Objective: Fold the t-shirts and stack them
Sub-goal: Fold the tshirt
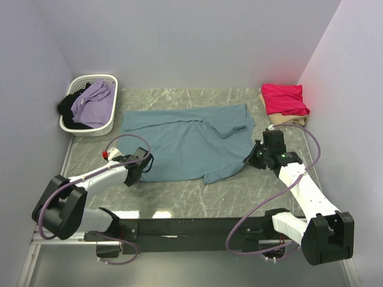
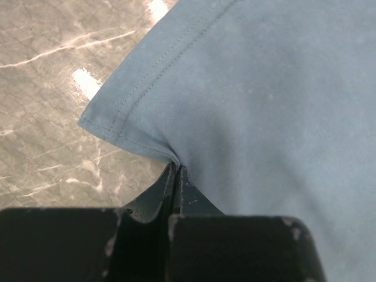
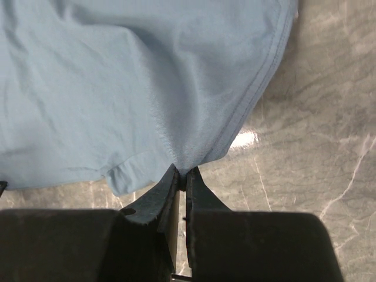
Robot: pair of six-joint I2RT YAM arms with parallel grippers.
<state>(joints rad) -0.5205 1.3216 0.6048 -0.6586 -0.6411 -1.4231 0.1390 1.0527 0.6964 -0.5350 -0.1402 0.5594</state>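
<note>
The teal shirt [image 1: 191,140] lies spread on the bench [image 1: 179,194], its near-left hem corner pinched in the closed left fingers [image 2: 155,200], its near-right edge in the closed right fingers [image 3: 155,197]. Only the overhead view shows the crimson shirt [image 1: 284,98] stacked on the beige shirt [image 1: 288,121], far right.

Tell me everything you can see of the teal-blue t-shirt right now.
The teal-blue t-shirt is plain, soft-looking cloth with stitched hems. It lies spread out and creased across the middle of the marble table, its far side already folded in. The left gripper is shut on its edge at the near left, and the right gripper is shut on its hem at the near right.
</note>
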